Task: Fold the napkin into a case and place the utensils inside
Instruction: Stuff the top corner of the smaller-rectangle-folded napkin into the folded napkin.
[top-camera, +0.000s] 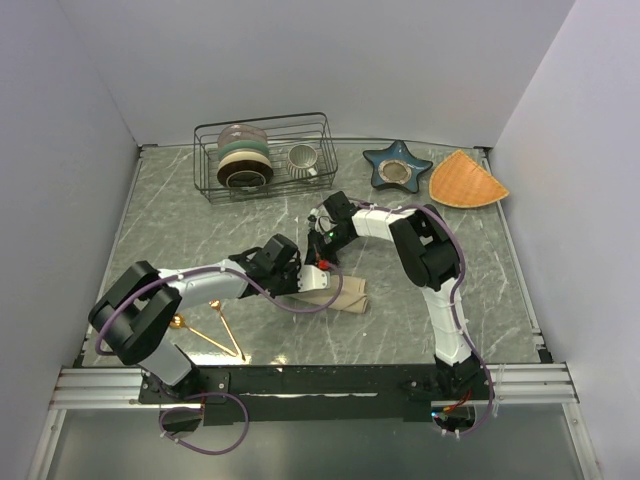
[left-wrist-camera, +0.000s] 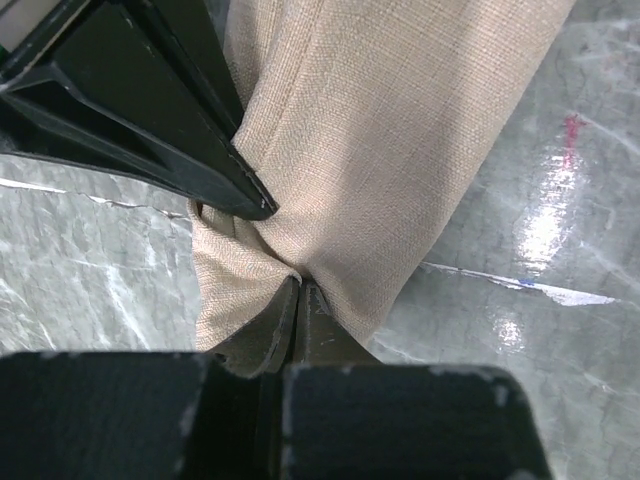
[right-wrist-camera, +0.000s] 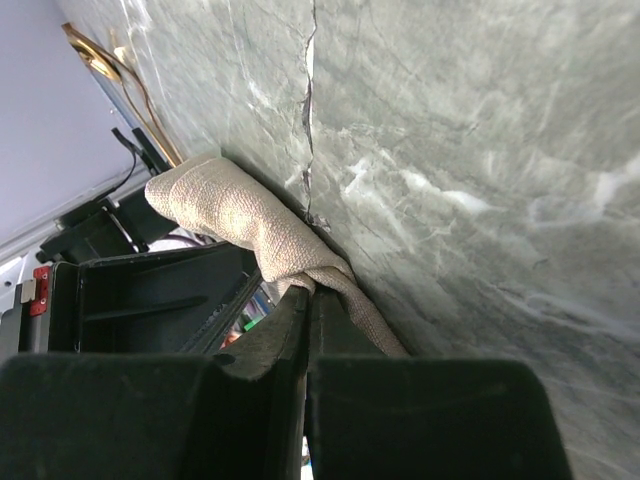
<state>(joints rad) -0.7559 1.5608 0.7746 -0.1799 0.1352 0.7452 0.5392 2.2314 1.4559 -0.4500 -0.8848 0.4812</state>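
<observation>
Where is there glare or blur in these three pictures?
Left wrist: white glare on the table, napkin weave sharp. Right wrist: the right gripper is blurred close up, the table sharp. Top external: even light, faint sheen on the table.

My fingers (left-wrist-camera: 258, 338) are matt black plastic. The napkin (left-wrist-camera: 380, 150) is coarse woven cloth. The table (left-wrist-camera: 560, 330) is glossy, marbled green.

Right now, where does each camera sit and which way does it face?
Top external: above and behind the robot, looking down at the table; the left arm and right arm show.
Left wrist: looks down past the left tool, shut on the napkin.
Right wrist: looks along the table past the right tool, also shut on the napkin.
Shared: both wrist views show the napkin.
</observation>
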